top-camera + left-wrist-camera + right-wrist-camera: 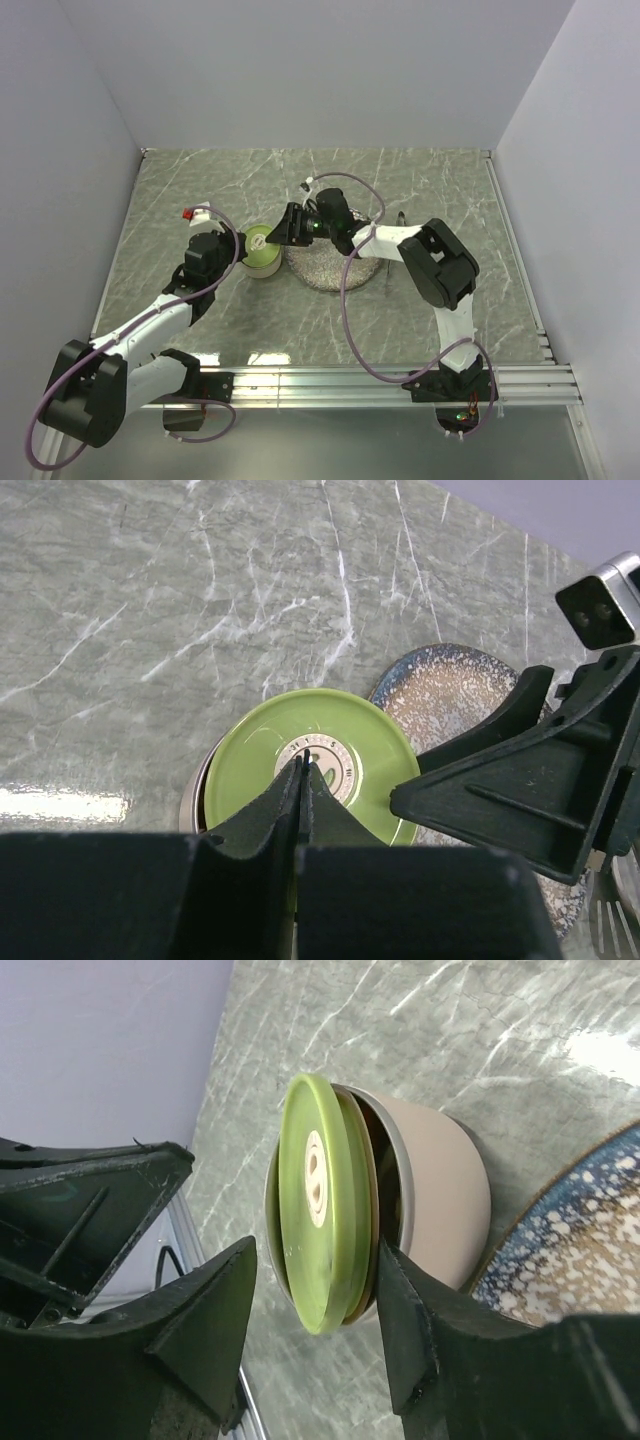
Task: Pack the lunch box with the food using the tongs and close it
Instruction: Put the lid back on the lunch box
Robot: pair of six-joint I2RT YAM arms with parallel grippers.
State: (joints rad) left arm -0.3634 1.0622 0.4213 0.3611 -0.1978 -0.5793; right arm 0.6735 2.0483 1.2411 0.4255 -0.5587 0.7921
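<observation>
Closing step, frame centre: the green lid [250,770] sits askew on the tin [440,1190]. Left tool [303,770], pressed together, is at its left edge. Right tool [318,1260], spread, straddles its rim. Next, the lid needs pressing flat.

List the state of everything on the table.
Lunch box: upright, lid on top.
Lid: tilted, not seated, gap showing.
Plate: bare where visible.
Tongs: lying flat beside plate, unheld.
Left gripper: jaws shut, at lid's left edge.
Right gripper: jaws open, straddling lid.
</observation>
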